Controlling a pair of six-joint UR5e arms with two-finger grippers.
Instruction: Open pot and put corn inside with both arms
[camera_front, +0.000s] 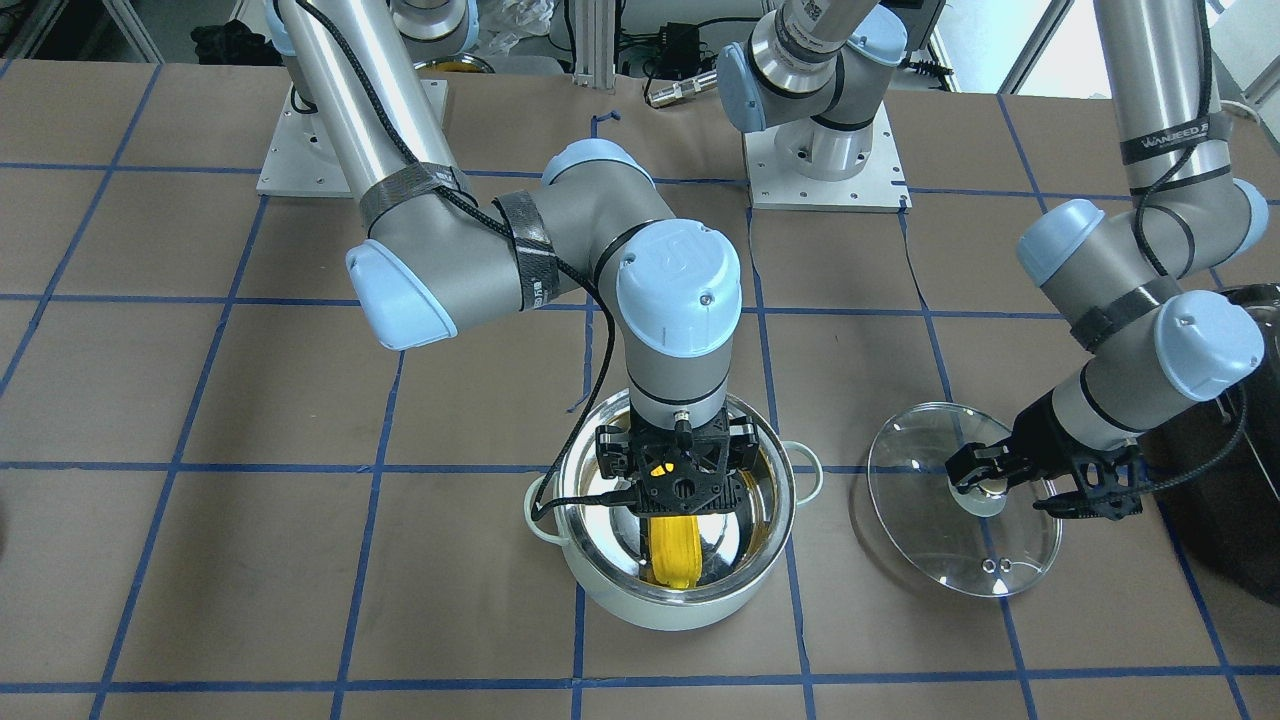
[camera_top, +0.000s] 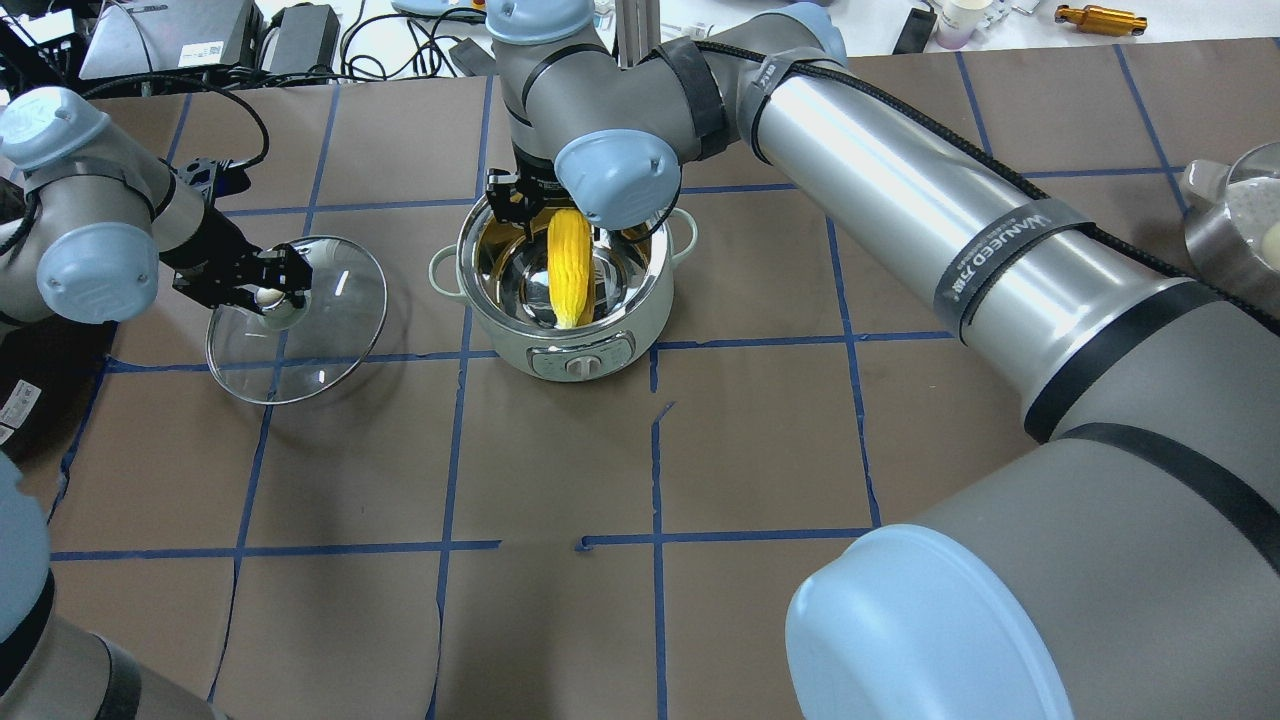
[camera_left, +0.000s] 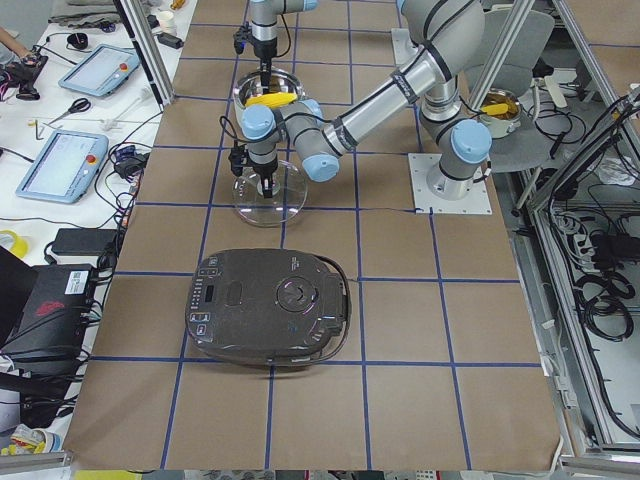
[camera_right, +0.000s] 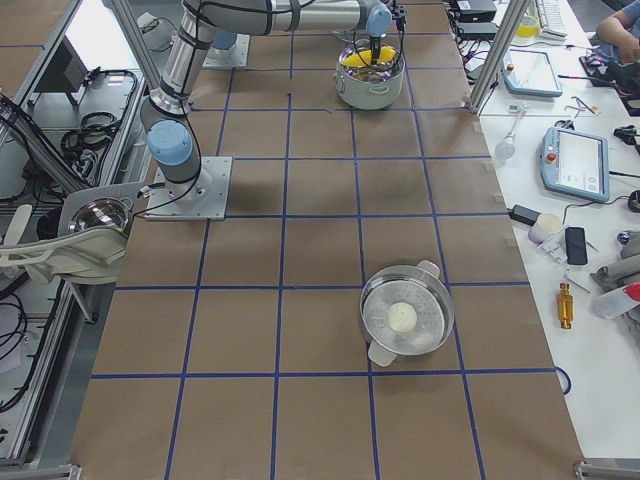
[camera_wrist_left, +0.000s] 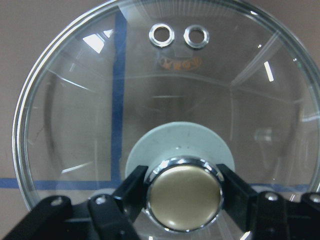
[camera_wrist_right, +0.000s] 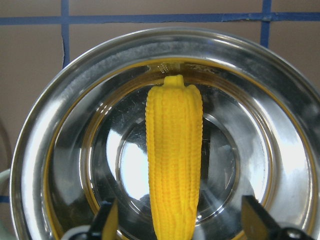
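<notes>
The mint-green pot (camera_front: 680, 605) stands lidless at mid-table, also seen from overhead (camera_top: 500, 325). The yellow corn (camera_front: 672, 555) lies inside it, leaning along the steel wall (camera_top: 567, 265). My right gripper (camera_front: 672, 500) hangs just over the pot. In the right wrist view its fingers (camera_wrist_right: 107, 220) stand wide apart on either side of the corn (camera_wrist_right: 172, 155), not touching it. My left gripper (camera_front: 985, 485) is shut on the brass knob (camera_wrist_left: 184, 195) of the glass lid (camera_front: 930, 540). It holds the lid tilted beside the pot, low over the table (camera_top: 330, 330).
A bulky black appliance (camera_left: 268, 305) (camera_front: 1240, 480) sits on the table behind the left arm. A steel steamer pan (camera_right: 405, 318) with a white lump in it stands far off on the right side. Blue tape lines grid the brown table.
</notes>
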